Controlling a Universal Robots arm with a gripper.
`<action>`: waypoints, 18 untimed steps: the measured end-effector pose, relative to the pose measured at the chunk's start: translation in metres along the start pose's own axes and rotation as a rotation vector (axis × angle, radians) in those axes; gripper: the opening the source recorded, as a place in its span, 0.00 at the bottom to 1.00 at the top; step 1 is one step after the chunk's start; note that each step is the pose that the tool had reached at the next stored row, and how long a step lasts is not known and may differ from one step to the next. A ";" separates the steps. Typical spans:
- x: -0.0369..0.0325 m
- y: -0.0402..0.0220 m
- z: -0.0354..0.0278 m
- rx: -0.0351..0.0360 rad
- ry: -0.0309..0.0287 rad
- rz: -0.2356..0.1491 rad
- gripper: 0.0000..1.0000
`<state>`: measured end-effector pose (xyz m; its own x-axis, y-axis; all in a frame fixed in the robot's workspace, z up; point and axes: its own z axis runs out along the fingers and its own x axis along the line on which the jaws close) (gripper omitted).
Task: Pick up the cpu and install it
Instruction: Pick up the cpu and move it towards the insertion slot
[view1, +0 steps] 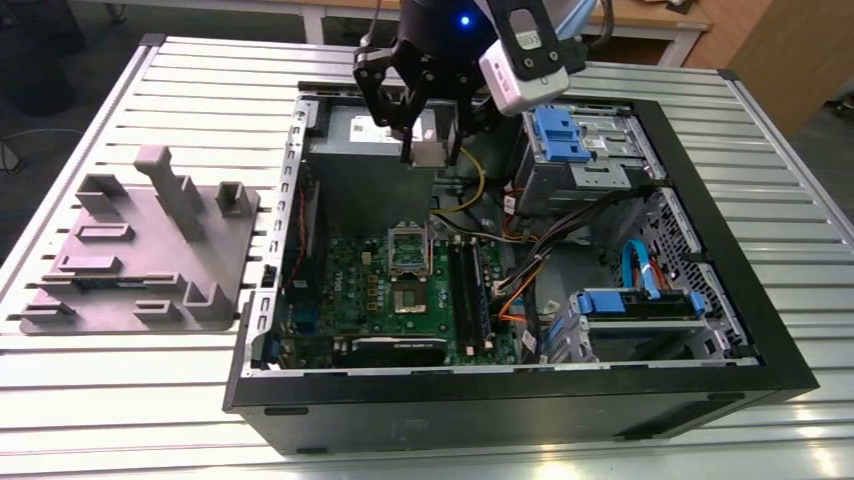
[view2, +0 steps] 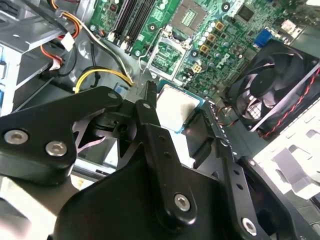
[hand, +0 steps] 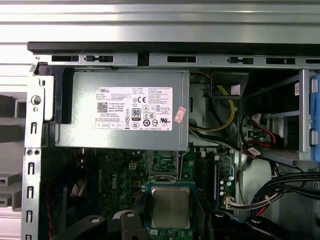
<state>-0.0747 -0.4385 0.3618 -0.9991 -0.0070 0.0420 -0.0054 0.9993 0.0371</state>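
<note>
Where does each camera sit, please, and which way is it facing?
Exterior view: off the arm, high, looking down into the open case and at the tray; the gripper shows, holding the cpu.
First wrist view: on the arm, looking down on the grey box and motherboard; gripper parts show.
Second wrist view: behind the gripper's links, looking slantwise across the motherboard to the fan.
Shared: both wrist views show the held cpu with the motherboard beyond.

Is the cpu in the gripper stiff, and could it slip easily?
The cpu is probably stiff: it looks flat, unbent, in the gripper. Held by thin edges only, it might slip or tilt. Being small and thin, it is likely light.
</note>
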 end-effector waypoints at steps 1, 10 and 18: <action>0.0002 -0.0014 0.0003 0.0000 0.0000 0.000 0.47; 0.0009 -0.0153 0.0061 -0.0001 -0.0001 0.000 0.47; 0.0007 -0.0227 0.0146 0.0001 0.0000 0.000 0.47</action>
<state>-0.0759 -0.4606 0.3464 -0.9991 -0.0068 0.0420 -0.0052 0.9993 0.0371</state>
